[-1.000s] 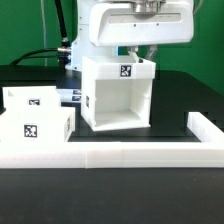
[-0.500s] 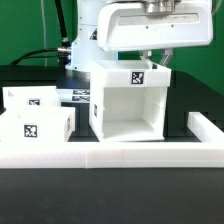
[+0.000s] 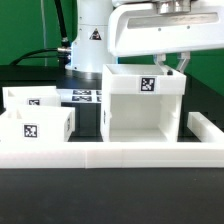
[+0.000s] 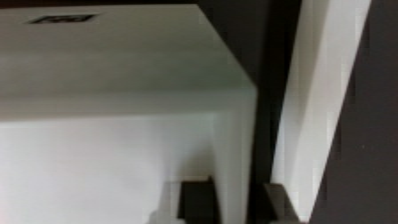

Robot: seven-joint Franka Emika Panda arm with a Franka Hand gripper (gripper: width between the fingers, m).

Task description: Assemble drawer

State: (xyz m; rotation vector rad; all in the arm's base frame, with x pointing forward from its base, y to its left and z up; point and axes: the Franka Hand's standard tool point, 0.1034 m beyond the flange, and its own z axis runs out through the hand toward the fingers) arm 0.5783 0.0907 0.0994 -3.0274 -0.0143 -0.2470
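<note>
The large white hollow housing (image 3: 145,105) stands upright on the black table, its open side toward the camera and a tag on its upper rim. My gripper (image 3: 172,66) reaches down from above onto the housing's top edge at the exterior view's right. In the wrist view the dark fingers (image 4: 196,200) sit on either side of a thin white wall of the housing (image 4: 237,140), shut on it. Two smaller white trays (image 3: 36,126) (image 3: 30,99), each with a tag, stand at the exterior view's left, apart from the housing.
A long low white border wall (image 3: 110,156) runs along the front and turns back at the exterior view's right (image 3: 205,127), close to the housing. The marker board (image 3: 86,97) lies behind, between trays and housing. The arm's base stands at the back.
The housing and my gripper have moved together toward the exterior view's right, nearer the border wall's corner. The trays have not moved.
</note>
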